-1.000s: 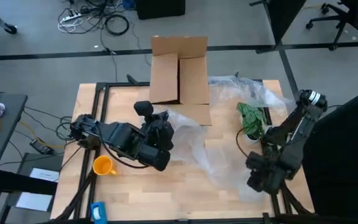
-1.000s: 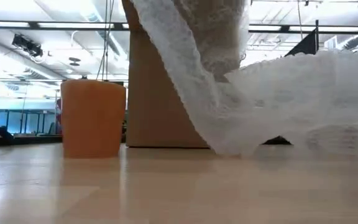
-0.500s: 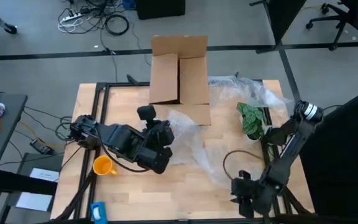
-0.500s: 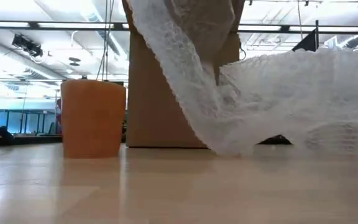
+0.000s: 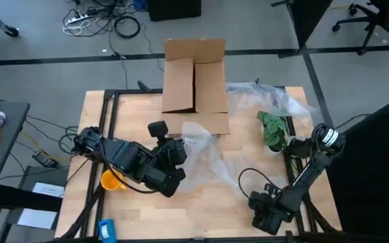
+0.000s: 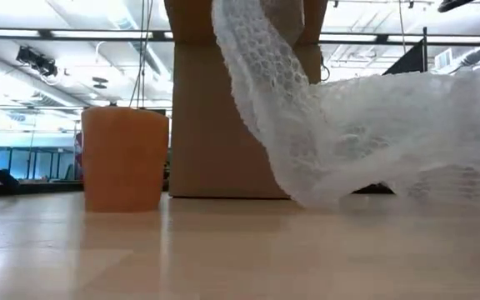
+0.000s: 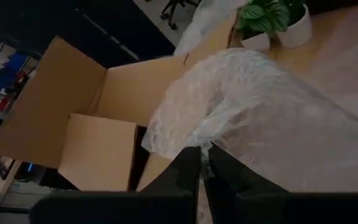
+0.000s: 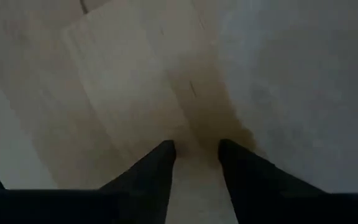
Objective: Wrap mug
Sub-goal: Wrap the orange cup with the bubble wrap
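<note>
At the tabletop's (image 5: pixel 201 202) left front: mug (image 5: pixel 110 180), small, glossy yellow-orange, upright, unwrapped, partly under the left arm. Left end effector (image 7: pixel 204 155) pinched on bubble wrap (image 5: pixel 211 152); right end effector (image 8: pixel 196 148) slightly parted, empty, near front right. Risk: wrap may slip free, or the arm nudge the mug.

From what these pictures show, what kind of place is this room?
Probably a robotics lab or workshop in an office-type building. The wooden table stands on grey carpet with loose cables lying about, a wheeled office chair stands nearby, and the low view shows an open ceiling with strip lights.
</note>
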You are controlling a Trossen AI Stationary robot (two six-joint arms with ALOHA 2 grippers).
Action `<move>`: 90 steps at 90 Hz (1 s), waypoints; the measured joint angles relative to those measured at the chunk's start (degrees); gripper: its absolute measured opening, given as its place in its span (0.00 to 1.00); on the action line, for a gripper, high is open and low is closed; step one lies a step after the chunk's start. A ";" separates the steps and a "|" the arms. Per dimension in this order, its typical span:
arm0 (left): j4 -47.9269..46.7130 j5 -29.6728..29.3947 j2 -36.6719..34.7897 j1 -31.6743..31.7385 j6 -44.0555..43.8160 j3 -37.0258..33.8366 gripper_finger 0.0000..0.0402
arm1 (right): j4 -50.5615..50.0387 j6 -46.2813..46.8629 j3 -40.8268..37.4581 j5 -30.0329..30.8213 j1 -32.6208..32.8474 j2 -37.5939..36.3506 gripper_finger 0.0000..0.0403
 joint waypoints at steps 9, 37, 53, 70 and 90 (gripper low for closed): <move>-0.14 0.51 0.01 -0.75 -0.26 0.00 0.00 | -8.28 -0.70 3.95 3.20 0.12 -6.12 0.24; -0.47 1.09 0.00 -2.47 -1.59 0.00 0.00 | -18.85 -4.06 8.40 7.05 2.05 -12.58 0.24; -0.44 1.70 0.02 -3.49 -2.07 0.00 0.00 | -17.95 -4.81 4.65 4.36 1.50 -9.65 0.25; -0.37 4.75 0.05 -4.07 -2.86 0.00 0.00 | -13.79 -4.45 -0.53 0.09 0.47 -4.45 0.25; -0.35 6.70 0.11 -4.58 -2.83 0.00 0.00 | -4.62 -5.35 -4.67 -3.45 -1.73 -0.03 0.21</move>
